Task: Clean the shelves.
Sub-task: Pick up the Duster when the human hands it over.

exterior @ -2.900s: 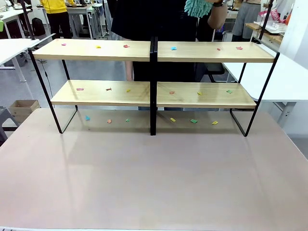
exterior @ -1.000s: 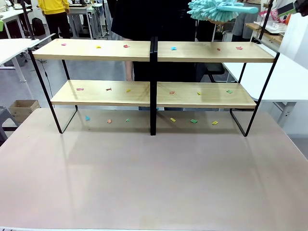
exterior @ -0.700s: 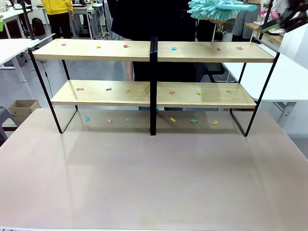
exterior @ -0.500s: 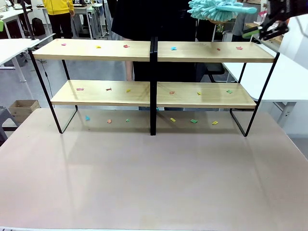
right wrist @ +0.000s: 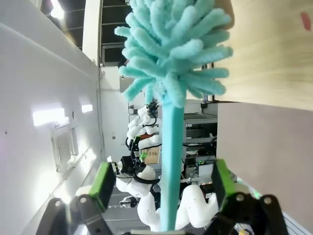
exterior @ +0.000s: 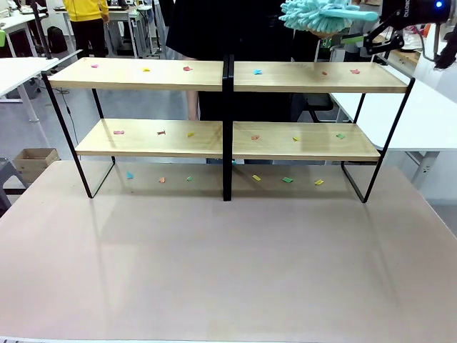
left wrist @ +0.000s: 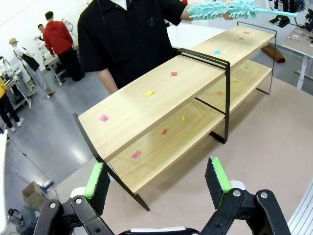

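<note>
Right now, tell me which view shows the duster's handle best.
Right wrist view: the handle runs up, large, between the right gripper's spread fingers. Front view shows the duster small at the top edge; left wrist view shows it at the top right.

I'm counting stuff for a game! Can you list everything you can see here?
shelves: one, light wood, black frame, on the table
paper scraps: eighteen, mixed colours, six each on top boards, lower boards, table
duster: one, teal, above top board's right end
table: one, pinkish, under the shelves
cardboard box: one, brown, floor at left
people: several, one in black shirt, behind shelves, holding duster
left fingers: two, green-padded, open, facing the shelves' left end
right fingers: two, green-padded, open around duster handle
</note>
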`<move>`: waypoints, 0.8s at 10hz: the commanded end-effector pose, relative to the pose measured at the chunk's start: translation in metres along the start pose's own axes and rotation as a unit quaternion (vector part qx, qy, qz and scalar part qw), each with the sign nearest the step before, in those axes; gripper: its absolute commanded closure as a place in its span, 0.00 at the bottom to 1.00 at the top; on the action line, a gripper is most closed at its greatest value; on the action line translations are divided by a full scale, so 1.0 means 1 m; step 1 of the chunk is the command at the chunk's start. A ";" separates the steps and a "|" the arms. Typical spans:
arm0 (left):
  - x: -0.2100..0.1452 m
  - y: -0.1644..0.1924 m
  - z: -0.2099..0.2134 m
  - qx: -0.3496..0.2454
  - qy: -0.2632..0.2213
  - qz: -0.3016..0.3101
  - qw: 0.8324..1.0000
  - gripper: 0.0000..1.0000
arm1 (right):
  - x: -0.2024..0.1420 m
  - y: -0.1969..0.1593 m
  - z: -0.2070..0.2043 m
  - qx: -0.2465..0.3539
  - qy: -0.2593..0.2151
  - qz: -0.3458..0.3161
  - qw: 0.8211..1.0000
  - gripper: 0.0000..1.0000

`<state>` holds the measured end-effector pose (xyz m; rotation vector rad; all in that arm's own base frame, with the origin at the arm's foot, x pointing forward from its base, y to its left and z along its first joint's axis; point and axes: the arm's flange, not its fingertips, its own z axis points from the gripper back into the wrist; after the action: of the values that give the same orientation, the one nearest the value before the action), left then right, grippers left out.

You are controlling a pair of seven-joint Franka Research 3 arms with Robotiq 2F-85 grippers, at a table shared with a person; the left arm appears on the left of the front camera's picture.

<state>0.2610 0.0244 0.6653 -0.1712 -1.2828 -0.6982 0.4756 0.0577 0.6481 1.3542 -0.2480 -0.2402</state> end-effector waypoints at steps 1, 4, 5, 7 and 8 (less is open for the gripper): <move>0.000 0.000 0.000 0.003 0.002 -0.001 1.000 0.00 | 0.001 0.004 -0.002 0.004 -0.008 -0.001 1.000 0.56; 0.000 0.000 0.000 0.003 0.002 -0.001 1.000 0.00 | 0.001 0.004 -0.002 0.007 -0.007 0.000 1.000 1.00; 0.000 0.000 0.000 0.003 0.002 -0.001 1.000 0.00 | 0.001 0.004 -0.002 0.009 -0.007 0.001 1.000 1.00; 0.000 0.000 0.000 0.003 0.002 -0.001 1.000 0.00 | 0.001 0.003 -0.002 0.005 -0.006 0.002 1.000 1.00; 0.000 0.000 0.000 0.003 0.002 -0.001 1.000 0.00 | 0.000 0.003 -0.001 0.004 -0.004 0.003 1.000 1.00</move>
<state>0.2610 0.0244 0.6653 -0.1712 -1.2828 -0.6982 0.4758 0.0576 0.6477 1.3488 -0.2508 -0.2427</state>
